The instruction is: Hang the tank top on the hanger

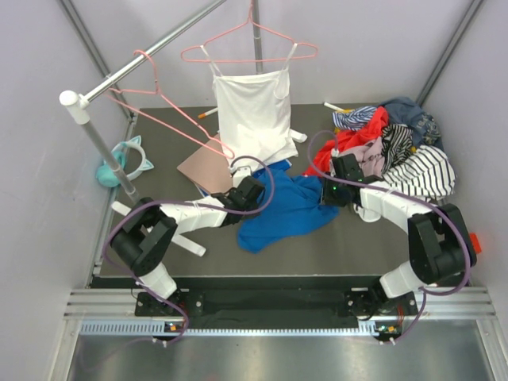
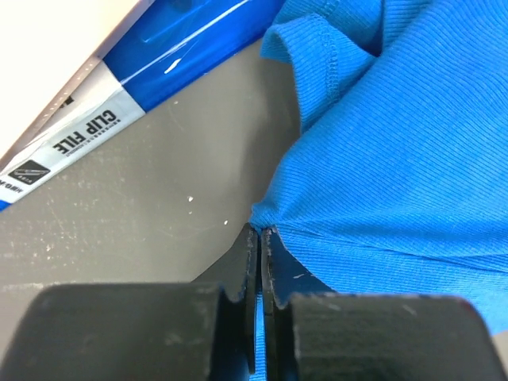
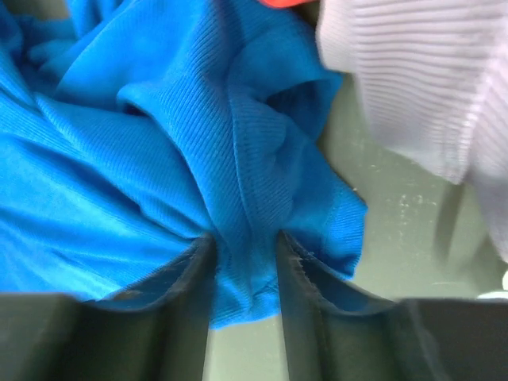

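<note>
A dark grey mat (image 1: 317,246) covers the table, closed in by pale walls (image 1: 32,198). The left gripper (image 2: 259,235) has its black fingers pressed flat together, with no gap showing, and they nip the very edge of the tank top (image 1: 290,208) where the cloth puckers into a point. The right gripper (image 3: 244,248) is closed less tightly: its jaws stand a little apart, with a thick bunched fold of the same top clamped between them and creases fanning out from the grip.

The top is royal blue, finely ribbed and stitched at the hem. It lies crumpled on the mat between the two grippers, the left one at its left edge and the right one at its right. Just beside the left fingers is bare, scuffed mat, then a glossy blue and white file (image 2: 103,127) marked CLIP FILE. A white ribbed knit (image 3: 413,79) hangs close to the right jaws.

A pile (image 1: 397,147) of striped, red and denim clothes crowds the right side. Behind, a steel rail (image 1: 151,55) slants upward and carries the hanger (image 1: 176,111), thin pink wire, bare and tilted. A second pink hanger holds a white camisole (image 1: 254,111) farther back. Open mat lies in front of the top.
</note>
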Tool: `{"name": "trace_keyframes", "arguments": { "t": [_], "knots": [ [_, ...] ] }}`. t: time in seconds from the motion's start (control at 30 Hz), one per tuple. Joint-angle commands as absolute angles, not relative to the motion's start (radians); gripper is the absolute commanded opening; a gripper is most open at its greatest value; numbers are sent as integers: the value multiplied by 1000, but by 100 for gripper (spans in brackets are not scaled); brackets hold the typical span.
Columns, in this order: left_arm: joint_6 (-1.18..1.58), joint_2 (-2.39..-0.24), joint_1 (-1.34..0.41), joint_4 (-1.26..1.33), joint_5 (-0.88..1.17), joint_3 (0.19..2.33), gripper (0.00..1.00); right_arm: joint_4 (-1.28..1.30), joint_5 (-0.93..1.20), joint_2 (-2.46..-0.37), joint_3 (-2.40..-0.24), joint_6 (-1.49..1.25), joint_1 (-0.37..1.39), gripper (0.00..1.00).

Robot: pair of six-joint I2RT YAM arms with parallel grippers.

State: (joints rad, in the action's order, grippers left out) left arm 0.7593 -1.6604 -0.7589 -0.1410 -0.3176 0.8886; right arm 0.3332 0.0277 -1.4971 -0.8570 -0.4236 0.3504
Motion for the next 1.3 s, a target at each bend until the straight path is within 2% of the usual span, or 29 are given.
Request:
{"name": "trace_keyframes", "arguments": {
  "t": [0.0, 0.03, 0.1, 0.3, 0.5, 0.6, 0.73, 0.87, 0.97, 1.0, 1.07, 1.1, 1.2, 1.27],
  "knots": [
    [767, -1609, -750, -123, -371, 907, 0, 304, 74, -1488, -856, -400, 342, 13],
    [775, -1600, -747, -129, -376, 904, 0, 310, 74, -1486, -864, -397, 342, 6],
    [781, -1562, -744, -149, -411, 899, 0, 345, 72, -1483, -882, -390, 342, 0],
    [755, -1362, -735, -268, -599, 911, 0, 514, -29, -1388, -1058, -351, 342, 0],
    [507, -1223, -735, -230, -650, 1009, 0, 661, -175, -1322, -1453, -264, 344, 0],
    [488, -1177, -735, -268, -744, 1057, 0, 687, -212, -1299, -1573, -250, 350, 0],
    [500, -1059, -735, -259, -788, 1020, 0, 684, -222, -1237, -1580, -297, 408, 2],
    [549, -968, -735, -313, -808, 921, 0, 664, -196, -1157, -1429, -394, 495, 4],
    [566, -899, -735, -365, -734, 843, 0, 661, -128, -1105, -1246, -495, 529, 17],
    [572, -881, -735, -367, -659, 821, 0, 660, -111, -1092, -1162, -520, 528, 30],
    [597, -833, -738, -411, -606, 769, 0, 635, -77, -1060, -1089, -575, 528, 42],
    [632, -818, -736, -434, -595, 755, 0, 623, -71, -1052, -1034, -584, 528, 55],
    [655, -764, -736, -515, -592, 704, 0, 569, -71, -1043, -971, -610, 517, 70],
    [667, -746, -736, -560, -613, 675, 0, 519, -42, -1075, -954, -609, 509, 73]
  ]
}}
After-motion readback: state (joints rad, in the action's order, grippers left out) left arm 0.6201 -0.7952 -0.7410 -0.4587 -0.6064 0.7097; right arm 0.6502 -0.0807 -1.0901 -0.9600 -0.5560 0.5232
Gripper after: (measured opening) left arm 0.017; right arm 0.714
